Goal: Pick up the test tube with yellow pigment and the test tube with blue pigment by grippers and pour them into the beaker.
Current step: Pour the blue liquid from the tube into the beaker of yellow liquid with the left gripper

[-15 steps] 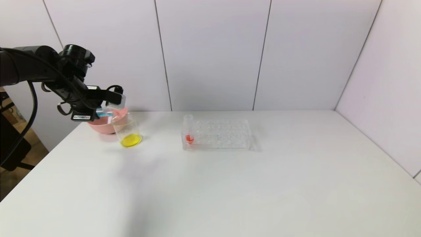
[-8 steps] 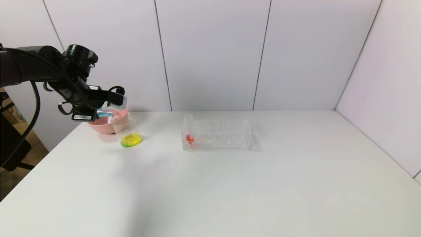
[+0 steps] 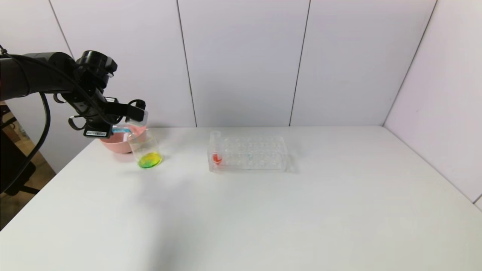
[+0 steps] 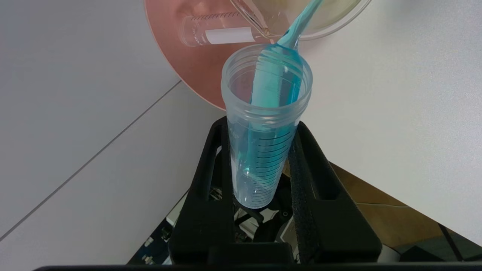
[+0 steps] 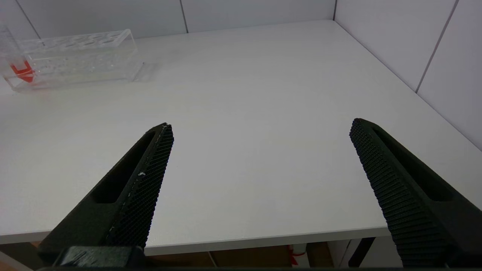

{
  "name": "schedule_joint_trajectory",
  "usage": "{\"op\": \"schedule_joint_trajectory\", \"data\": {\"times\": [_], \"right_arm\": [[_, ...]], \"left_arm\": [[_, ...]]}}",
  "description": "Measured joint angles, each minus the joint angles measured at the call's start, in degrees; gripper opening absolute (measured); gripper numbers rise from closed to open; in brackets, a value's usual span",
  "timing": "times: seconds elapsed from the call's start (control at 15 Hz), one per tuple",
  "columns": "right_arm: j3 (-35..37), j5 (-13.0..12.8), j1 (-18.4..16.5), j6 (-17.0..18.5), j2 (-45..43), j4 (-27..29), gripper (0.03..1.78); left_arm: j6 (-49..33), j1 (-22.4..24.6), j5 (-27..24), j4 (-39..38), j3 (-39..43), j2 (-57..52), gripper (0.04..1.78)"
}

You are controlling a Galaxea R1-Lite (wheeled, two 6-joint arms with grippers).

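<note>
Left gripper (image 4: 260,150): fingers clamp tilted test tube with blue pigment (image 4: 265,124), pouring into beaker (image 3: 145,150), frame left. Right gripper (image 5: 260,131): fingers apart.

Lab bench setup, white table (image 3: 263,210) walled by plain panels, clear tube rack (image 3: 250,153) right of the left gripper (image 3: 126,119), glass beaker (image 3: 146,151) beneath it

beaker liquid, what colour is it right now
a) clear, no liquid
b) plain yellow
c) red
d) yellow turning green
d: the beaker holds yellow liquid going green at the bottom, while the left gripper tips the blue tube and a blue stream runs into it.
</note>
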Motion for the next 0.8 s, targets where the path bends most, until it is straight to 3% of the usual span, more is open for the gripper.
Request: {"op": "schedule_joint_trajectory", "data": {"times": [0.8], "right_arm": [[0.0,0.0,0.0,0.0,0.0,0.0,1.71]], "left_arm": [[0.2,-1.5,4.8,-0.5,0.0,0.0,0.44]]}}
